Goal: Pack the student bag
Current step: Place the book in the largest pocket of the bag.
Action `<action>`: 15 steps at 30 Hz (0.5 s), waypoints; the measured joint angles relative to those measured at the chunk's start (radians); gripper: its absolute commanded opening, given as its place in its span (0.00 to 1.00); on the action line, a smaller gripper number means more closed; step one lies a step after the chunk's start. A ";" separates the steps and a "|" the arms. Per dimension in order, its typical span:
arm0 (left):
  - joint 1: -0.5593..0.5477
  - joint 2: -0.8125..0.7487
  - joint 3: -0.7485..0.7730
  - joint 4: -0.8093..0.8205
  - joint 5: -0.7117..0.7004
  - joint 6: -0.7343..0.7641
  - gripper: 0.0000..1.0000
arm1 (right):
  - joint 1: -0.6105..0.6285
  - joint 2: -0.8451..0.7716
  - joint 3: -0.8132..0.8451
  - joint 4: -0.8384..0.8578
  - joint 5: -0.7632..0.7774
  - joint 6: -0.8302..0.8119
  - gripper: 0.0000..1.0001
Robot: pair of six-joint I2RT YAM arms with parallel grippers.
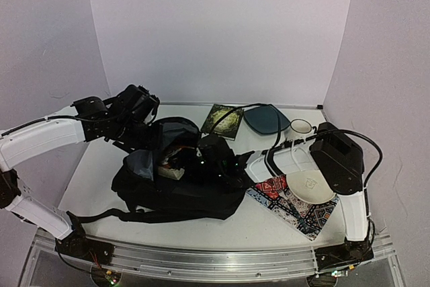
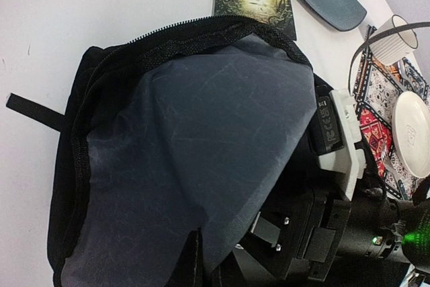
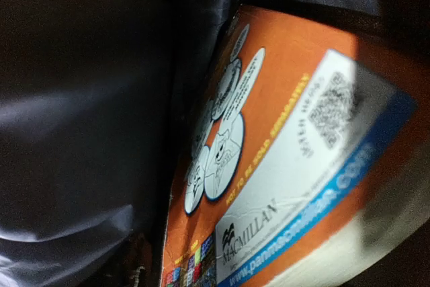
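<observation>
The student bag (image 1: 176,191), a black backpack, lies mid-table with its mouth held open; its grey lining (image 2: 181,152) fills the left wrist view. My left gripper (image 1: 146,140) is shut on the edge of the bag's flap, with one dark finger (image 2: 193,260) showing under the lining. My right gripper (image 1: 205,158) reaches into the bag's mouth from the right. An orange book (image 3: 282,166) with a white Macmillan label fills the right wrist view at a tilt, close against the gripper, beside the dark lining (image 3: 80,99). My right fingers are hidden.
A dark green book (image 1: 223,120) and a flat teal pouch (image 1: 267,119) lie behind the bag. A ribbed cup (image 1: 300,127) stands at the back right. A white bowl (image 1: 309,186) sits on a patterned cloth (image 1: 299,212) at the right. Bag straps (image 1: 101,216) trail front left.
</observation>
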 measured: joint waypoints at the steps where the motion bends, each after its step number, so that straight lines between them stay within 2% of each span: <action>1: 0.000 0.000 -0.001 0.000 -0.005 0.004 0.00 | 0.000 0.000 0.011 -0.014 -0.004 -0.013 0.76; 7: 0.011 0.000 -0.017 0.004 -0.037 0.054 0.00 | 0.000 -0.002 0.031 -0.091 -0.042 -0.077 0.87; 15: 0.111 -0.009 -0.066 0.018 -0.038 0.176 0.00 | 0.001 -0.099 0.010 -0.211 -0.065 -0.189 0.92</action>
